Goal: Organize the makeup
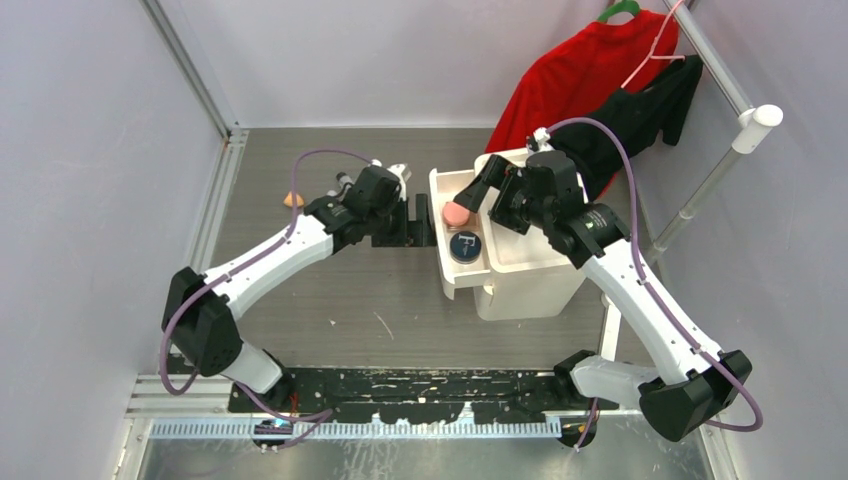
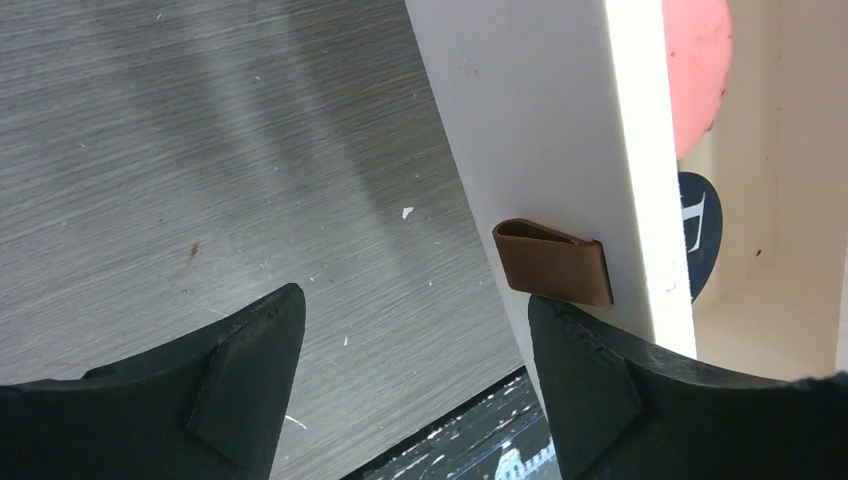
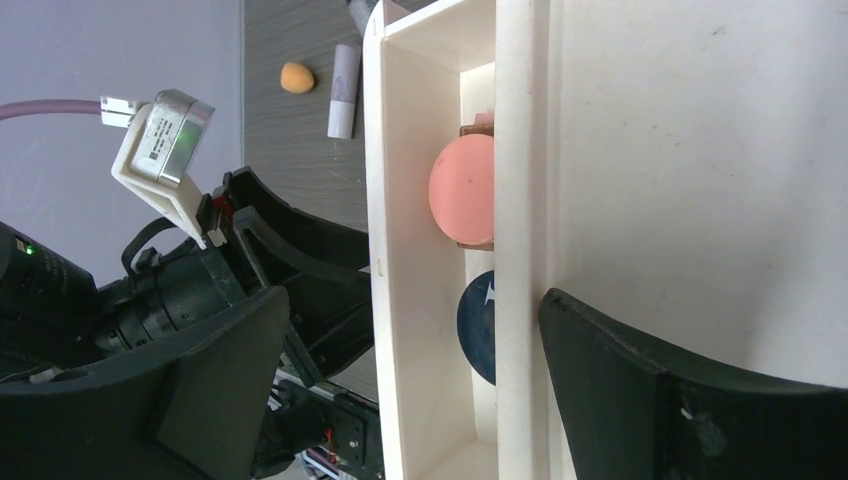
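Left gripper (image 2: pixel 410 345): jaws wide, nothing held, facing the drawer (image 1: pixel 441 262) front. One finger sits just under the drawer's brown handle (image 2: pixel 553 262); whether it touches is unclear. Probably placed to move the drawer. The arm reaches low over the table (image 1: pixel 330 285).

Right gripper (image 3: pixel 410 335): spread, empty, straddling the drawer's back edge from above, elbow bent.

Inside the drawer: pink sponge (image 1: pixel 456 213), with the navy compact (image 1: pixel 466 246) beside it.

Beyond the drawer, on the table: orange sponge (image 3: pixel 296 77) and white tube (image 3: pixel 343 92), not yet put away.

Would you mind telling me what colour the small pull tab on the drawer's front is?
Brown; the pull tab shows best in the left wrist view.
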Action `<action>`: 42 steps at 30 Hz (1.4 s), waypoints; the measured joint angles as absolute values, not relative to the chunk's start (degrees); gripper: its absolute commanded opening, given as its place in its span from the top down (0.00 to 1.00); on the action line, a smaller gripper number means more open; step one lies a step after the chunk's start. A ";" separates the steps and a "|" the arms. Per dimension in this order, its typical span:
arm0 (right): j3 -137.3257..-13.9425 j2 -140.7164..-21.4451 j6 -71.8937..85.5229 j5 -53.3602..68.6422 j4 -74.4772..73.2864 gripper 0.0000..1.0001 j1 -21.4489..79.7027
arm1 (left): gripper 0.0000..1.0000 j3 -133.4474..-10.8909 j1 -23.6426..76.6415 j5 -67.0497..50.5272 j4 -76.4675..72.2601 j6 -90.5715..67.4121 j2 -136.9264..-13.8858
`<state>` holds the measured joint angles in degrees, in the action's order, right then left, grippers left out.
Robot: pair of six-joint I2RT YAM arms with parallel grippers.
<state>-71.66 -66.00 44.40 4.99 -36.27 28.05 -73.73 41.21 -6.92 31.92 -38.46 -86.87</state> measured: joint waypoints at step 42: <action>-72.60 -66.35 44.25 5.82 -37.82 0.00 28.40 | 0.19 -73.49 36.62 -27.03 19.51 -23.16 -92.99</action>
